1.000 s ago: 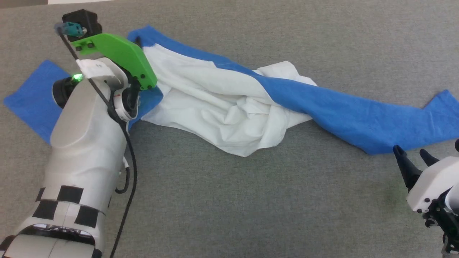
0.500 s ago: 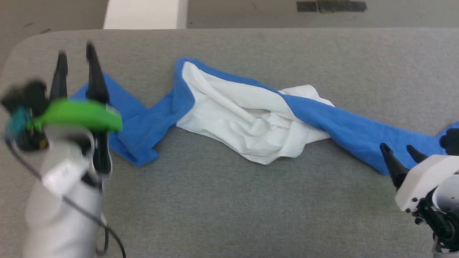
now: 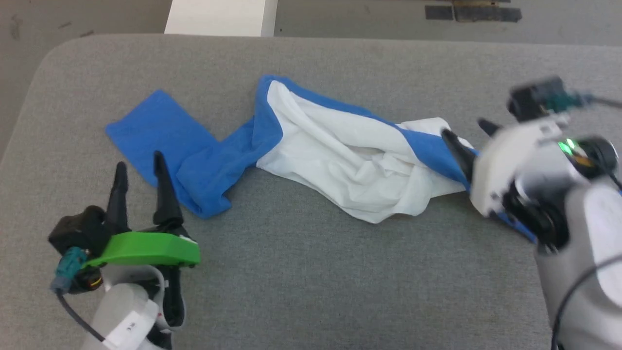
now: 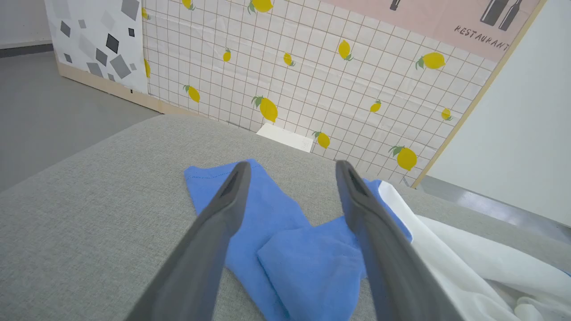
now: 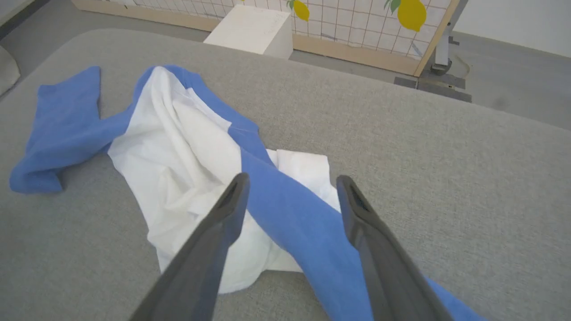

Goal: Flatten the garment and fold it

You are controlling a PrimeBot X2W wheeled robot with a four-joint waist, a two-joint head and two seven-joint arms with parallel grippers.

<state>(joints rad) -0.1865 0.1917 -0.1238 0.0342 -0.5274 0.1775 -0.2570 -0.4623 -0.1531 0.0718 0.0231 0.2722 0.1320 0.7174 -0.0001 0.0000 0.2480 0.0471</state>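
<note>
The garment (image 3: 340, 155), white in the body with bright blue sleeves, lies crumpled across the grey table (image 3: 311, 291). One blue sleeve (image 3: 170, 146) is doubled back at the left. My left gripper (image 3: 138, 167) stands open just short of that sleeve, holding nothing; the left wrist view shows the garment's folded sleeve (image 4: 285, 249) between the empty fingers of my left gripper (image 4: 290, 171). My right gripper (image 3: 469, 130) hangs open above the other blue sleeve, whose far end my arm hides. In the right wrist view, the garment's sleeve (image 5: 294, 214) runs under my right gripper (image 5: 290, 183).
The table's rounded far-left corner (image 3: 53, 53) and far edge border a grey floor. A white box (image 3: 218, 17) stands beyond the table. A lemon-patterned panel (image 4: 339, 76) rises behind it. Bare grey cloth stretches in front of the shirt.
My left gripper opened, let go of the left sleeve and drew back toward me. My right gripper rose over the right sleeve. The camera tilted, so the whole picture shifted.
</note>
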